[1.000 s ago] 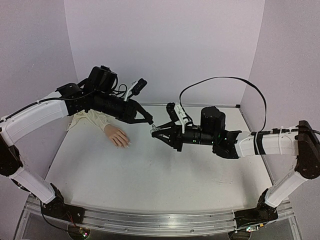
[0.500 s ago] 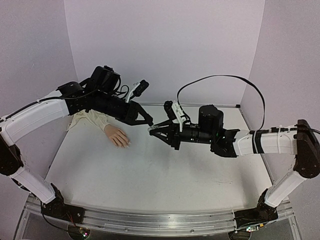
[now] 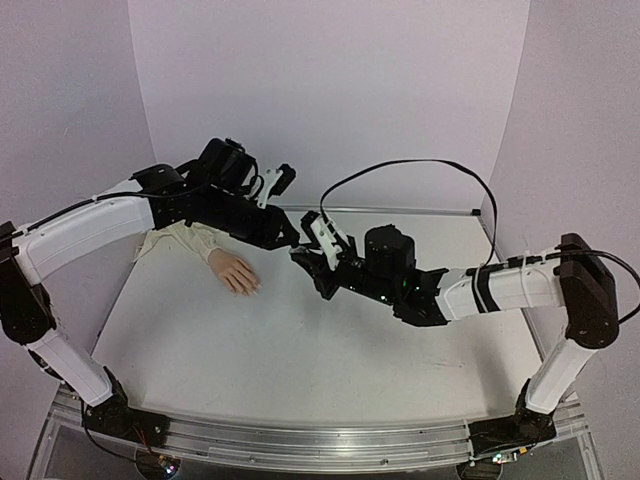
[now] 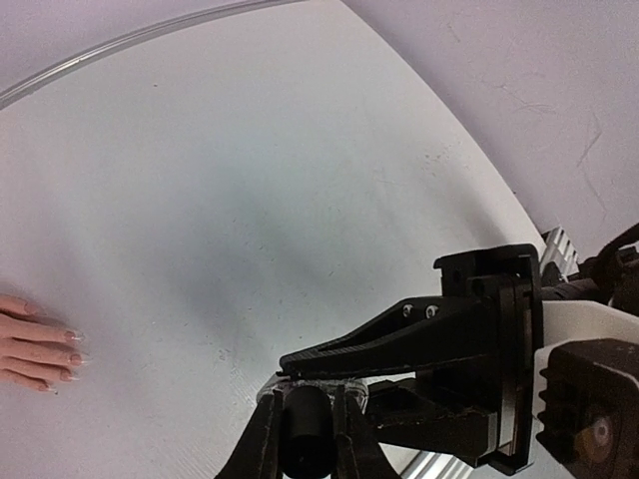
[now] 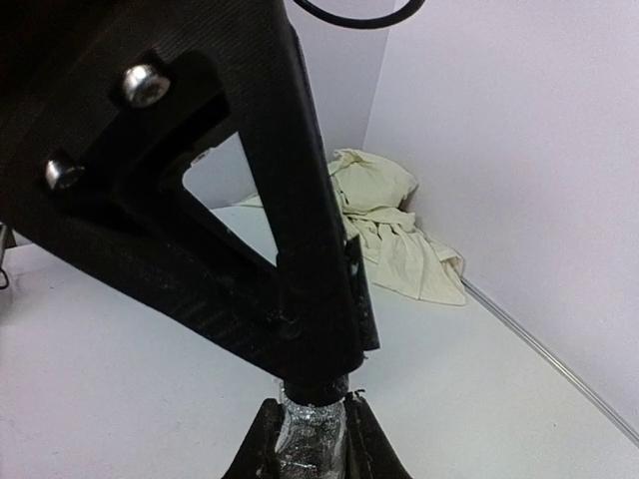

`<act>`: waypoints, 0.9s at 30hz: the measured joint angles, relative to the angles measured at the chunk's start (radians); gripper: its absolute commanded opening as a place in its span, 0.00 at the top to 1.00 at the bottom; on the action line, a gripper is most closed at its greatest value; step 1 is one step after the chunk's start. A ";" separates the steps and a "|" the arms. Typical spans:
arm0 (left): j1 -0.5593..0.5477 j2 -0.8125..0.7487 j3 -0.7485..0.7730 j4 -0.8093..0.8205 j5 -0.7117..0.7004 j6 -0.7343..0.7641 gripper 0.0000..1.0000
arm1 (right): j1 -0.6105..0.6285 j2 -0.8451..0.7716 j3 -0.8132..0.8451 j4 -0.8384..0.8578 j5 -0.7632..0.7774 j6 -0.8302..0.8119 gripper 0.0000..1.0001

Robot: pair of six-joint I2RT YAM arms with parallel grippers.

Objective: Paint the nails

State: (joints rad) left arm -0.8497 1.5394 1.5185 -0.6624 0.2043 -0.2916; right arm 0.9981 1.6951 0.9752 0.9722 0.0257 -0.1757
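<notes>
Top external view suggests an early stage: left gripper clamped on the dark cap, right gripper gripping the bottle beneath, while the nails, seemingly unpainted, wait on the hand lying leftward.

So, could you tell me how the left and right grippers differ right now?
The left gripper clamps a dark round part; the right gripper clamps a silvery glittery part. The left gripper reaches over the cream sleeve, the right gripper across the table. Both are shut, tips close together.
</notes>
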 measured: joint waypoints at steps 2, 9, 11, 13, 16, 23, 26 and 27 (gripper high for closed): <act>0.001 0.014 0.000 0.000 -0.020 -0.002 1.00 | 0.000 0.021 0.008 0.002 0.018 -0.007 1.00; 0.015 0.026 0.000 0.009 -0.004 0.026 1.00 | -0.055 0.037 0.026 -0.011 -0.145 0.065 1.00; 0.025 0.026 -0.002 0.015 0.040 0.066 1.00 | -0.096 0.036 0.029 -0.011 -0.281 0.121 1.00; 0.037 0.025 -0.006 0.025 0.111 0.131 1.00 | -0.140 0.036 0.036 -0.016 -0.440 0.192 1.00; 0.053 0.021 -0.019 0.052 0.257 0.264 1.00 | -0.202 0.036 0.042 -0.003 -0.720 0.335 1.00; 0.060 -0.001 -0.006 -0.019 0.556 0.499 1.00 | -0.223 0.035 0.051 0.078 -1.116 0.595 1.00; 0.060 -0.001 0.000 -0.038 0.620 0.542 1.00 | -0.217 0.033 0.050 0.107 -1.165 0.621 1.00; 0.060 -0.002 0.003 -0.044 0.632 0.550 0.99 | -0.217 0.031 0.049 0.110 -1.170 0.623 1.00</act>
State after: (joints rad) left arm -0.7902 1.5379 1.5211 -0.7067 0.8360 0.2588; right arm 0.7807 1.7256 1.0241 1.0821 -1.1446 0.4477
